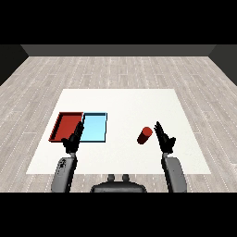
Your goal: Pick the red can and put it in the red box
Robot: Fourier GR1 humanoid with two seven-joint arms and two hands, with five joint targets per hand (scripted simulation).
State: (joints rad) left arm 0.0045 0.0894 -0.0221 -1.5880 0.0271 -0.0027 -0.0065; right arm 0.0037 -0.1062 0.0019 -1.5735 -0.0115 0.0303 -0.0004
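Standing upright on the white tabletop [125, 102], the red can [145, 135], round top facing up. Hovering just beside it on the right, the right hand [164, 139], fingers [159, 127] straight and open, holding nothing, whether brushing the can or just clear of it impossible to tell. Sitting well apart on the left, the red tray [59, 126], touching the light blue tray [104, 127] along one side. Hanging over the trays' near edge, the left hand [73, 141], fingers relaxed and open. Showing plenty of bare white between can and trays, and more beyond toward the far edge.
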